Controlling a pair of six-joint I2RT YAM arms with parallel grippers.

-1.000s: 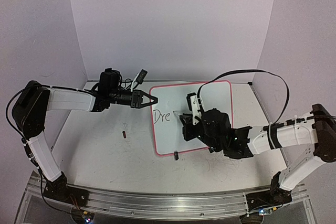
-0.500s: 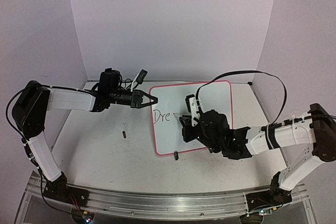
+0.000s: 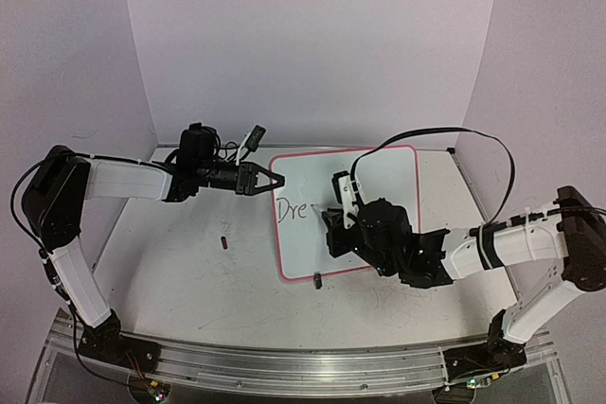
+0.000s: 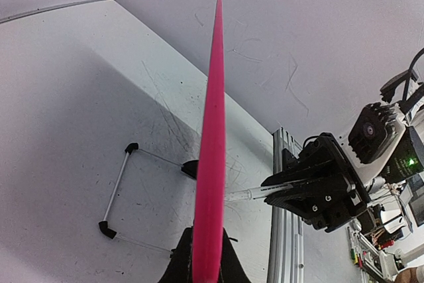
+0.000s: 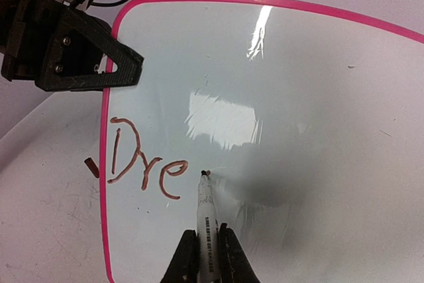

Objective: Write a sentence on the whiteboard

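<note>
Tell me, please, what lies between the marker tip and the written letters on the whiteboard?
Nothing but a sliver of bare whiteboard: the right wrist view shows the marker tip just right of the letters "Dre".

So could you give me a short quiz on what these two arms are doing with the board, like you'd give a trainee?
1. True or false: the right tool holds a marker with its tip at the whiteboard.
2. Which letters are written on the board? A) Dre B) Dreams C) none
3. Fill in: the left tool grips the whiteboard by its ___ rim.
Key: 1 true; 2 A; 3 pink.
</note>
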